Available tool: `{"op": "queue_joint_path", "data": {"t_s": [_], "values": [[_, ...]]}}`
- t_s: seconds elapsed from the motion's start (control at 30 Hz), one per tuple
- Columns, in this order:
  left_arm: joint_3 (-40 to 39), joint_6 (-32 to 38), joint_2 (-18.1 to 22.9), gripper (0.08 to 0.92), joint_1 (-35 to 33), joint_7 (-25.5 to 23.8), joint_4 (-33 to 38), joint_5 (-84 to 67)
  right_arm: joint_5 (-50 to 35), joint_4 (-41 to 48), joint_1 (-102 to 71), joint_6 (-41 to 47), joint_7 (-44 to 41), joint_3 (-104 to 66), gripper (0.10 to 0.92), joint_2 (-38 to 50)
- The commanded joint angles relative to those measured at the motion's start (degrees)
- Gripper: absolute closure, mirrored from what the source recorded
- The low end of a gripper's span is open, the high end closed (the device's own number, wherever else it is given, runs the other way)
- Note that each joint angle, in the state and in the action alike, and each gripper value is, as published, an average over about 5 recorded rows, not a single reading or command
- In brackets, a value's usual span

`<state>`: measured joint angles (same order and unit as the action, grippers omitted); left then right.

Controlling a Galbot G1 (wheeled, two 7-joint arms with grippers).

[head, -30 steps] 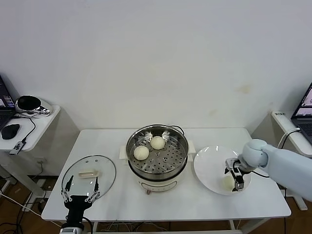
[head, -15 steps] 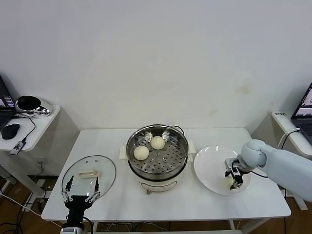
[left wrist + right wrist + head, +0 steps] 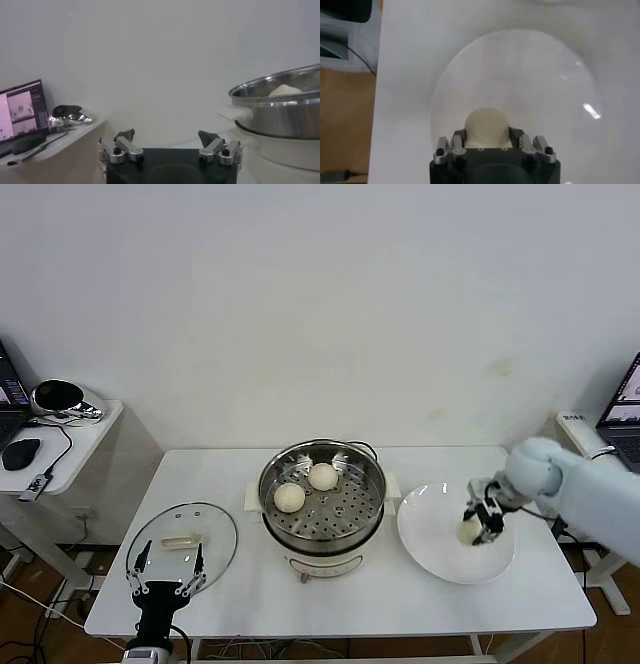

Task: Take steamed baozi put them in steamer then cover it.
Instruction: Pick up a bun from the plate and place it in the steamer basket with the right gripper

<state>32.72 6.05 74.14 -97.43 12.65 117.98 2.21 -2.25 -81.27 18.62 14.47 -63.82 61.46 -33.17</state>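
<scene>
While the right gripper (image 3: 480,522) pinches a bun (image 3: 469,531) in its jaws over the plate (image 3: 435,556), right of the steamer (image 3: 322,496), a loose grip could drop it short; left gripper (image 3: 163,584) waits spread.

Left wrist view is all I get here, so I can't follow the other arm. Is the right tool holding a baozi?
Observer: Yes, the right tool is shut on a baozi, above the white plate.
Operator: How many buns are in the steamer? I see only one top.
Observer: Two sit on the tray of the steamer, toward its left and back.
Operator: And the lid?
Observer: The cover lies flat on the table, just ahead of your open left tool.
</scene>
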Motion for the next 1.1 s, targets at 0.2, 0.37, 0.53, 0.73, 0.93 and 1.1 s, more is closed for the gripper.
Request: {"op": "queue_joint_path", "data": {"t_s": [0.2,0.37,0.53,0.73,0.93,1.1], "values": [[0.0,0.0,-0.1,0.177,0.4,0.0,-0.2,-0.1,-12.0,-1.8,25.6,-3.2,0.6,10.6,0.474,-13.7],[0.4,0.0,0.0,0.177,0.5,0.0,-0.2,-0.2,-14.5,-2.6,23.9,-6.9,2.2,12.0,0.474,-21.3],[1.0,0.1,0.0,0.177,0.5,0.1,-0.4,-0.2,-15.2,-2.3,21.4,-11.1,3.4,13.5,0.472,-29.1],[2.1,0.1,0.1,0.177,0.5,0.3,-0.1,-0.3,-11.1,-0.2,18.1,-19.8,3.7,15.7,0.465,-35.6],[2.6,0.1,0.5,0.177,0.2,0.3,0.4,-0.2,-6.4,1.1,15.8,-24.4,3.8,17.6,0.457,-38.0],[2.7,0.2,0.7,0.177,0.3,0.4,0.2,-0.2,-4.8,1.1,14.7,-25.4,4.1,18.1,0.459,-38.6]]}}
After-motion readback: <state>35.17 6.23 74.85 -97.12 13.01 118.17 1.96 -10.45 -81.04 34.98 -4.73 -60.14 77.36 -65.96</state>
